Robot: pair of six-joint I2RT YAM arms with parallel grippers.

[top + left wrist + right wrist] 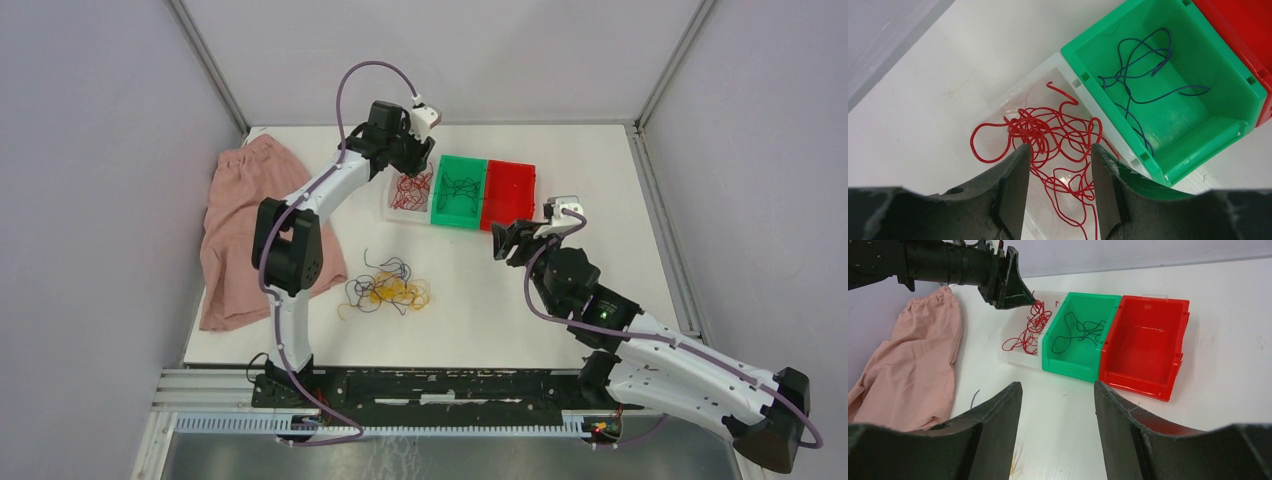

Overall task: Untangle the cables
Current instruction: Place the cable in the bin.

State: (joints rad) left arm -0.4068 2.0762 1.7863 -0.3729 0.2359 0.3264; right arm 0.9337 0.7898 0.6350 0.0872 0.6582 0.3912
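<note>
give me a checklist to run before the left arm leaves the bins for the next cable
1. left pincer open: ok, jaws apart above the clear bin.
2. red cables clear of its fingers: cannot tell, strands run between them.
3. green bin holds only dark cables: ok.
4. pile untangled: not ok, colours mixed.
5. right pincer open and empty: ok.

Three bins [476, 212], one cloth [245, 230] (pink)
</note>
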